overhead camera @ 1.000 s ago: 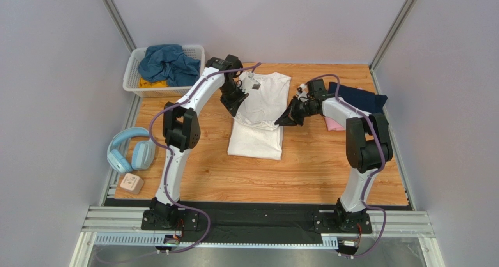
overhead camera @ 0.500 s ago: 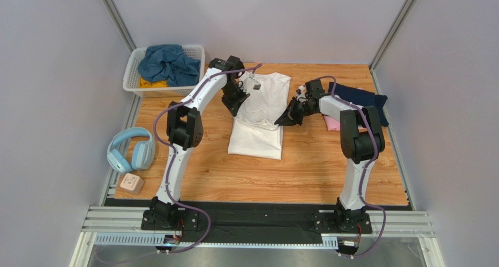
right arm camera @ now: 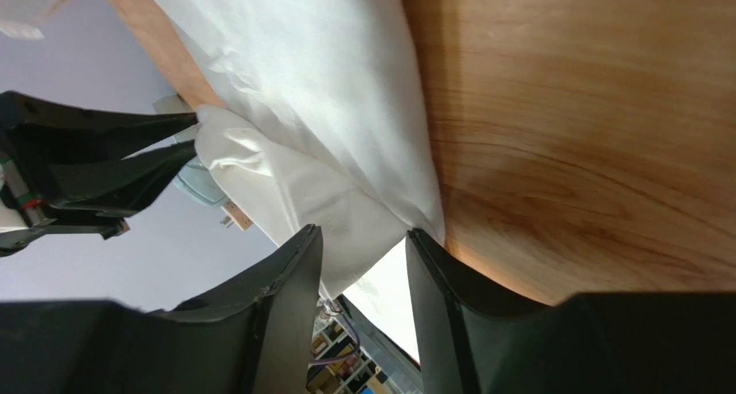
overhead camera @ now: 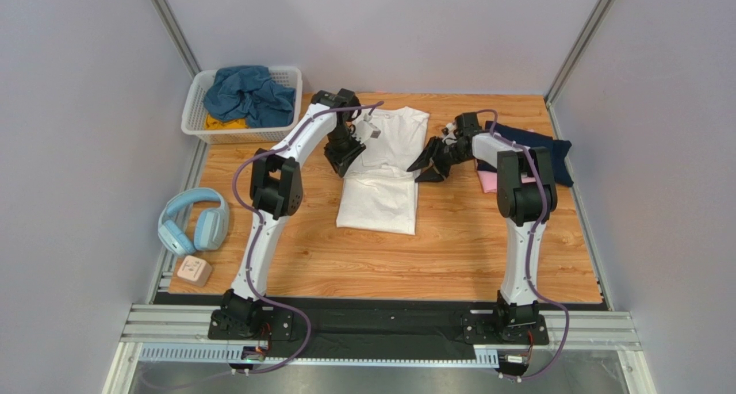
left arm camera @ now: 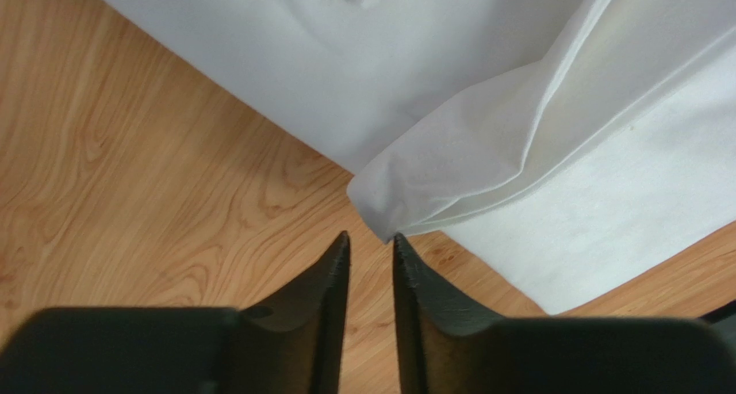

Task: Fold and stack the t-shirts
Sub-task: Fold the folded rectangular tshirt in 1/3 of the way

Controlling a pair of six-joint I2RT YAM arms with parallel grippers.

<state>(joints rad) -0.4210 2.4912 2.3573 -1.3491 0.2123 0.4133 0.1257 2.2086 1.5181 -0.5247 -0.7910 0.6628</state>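
Observation:
The large white t-shirt (overhead camera: 380,206) lies flat mid-table with a raised cross fold about halfway up. My left gripper (overhead camera: 344,159) is at the fold's left end. In the left wrist view its jaws (left arm camera: 371,237) stand a narrow gap apart, and the fold's corner (left arm camera: 389,200) touches the tips without being pinched. My right gripper (overhead camera: 424,167) is at the fold's right end, open, with white cloth (right arm camera: 302,92) just beyond its tips (right arm camera: 363,232). A navy shirt (overhead camera: 531,142) lies on a pink one (overhead camera: 490,183) at the right.
A white slatted basket (overhead camera: 192,109) at the back left holds a teal-blue shirt (overhead camera: 248,92) and a yellow one (overhead camera: 221,124). Light-blue headphones (overhead camera: 192,221) and a small pale box (overhead camera: 193,271) lie at the left edge. Grey walls stand on three sides.
Both grippers have moved down a little toward the table. The lifted fold of the white shirt has shrunk back and settled lower. The right arm's elbow has swung inward.

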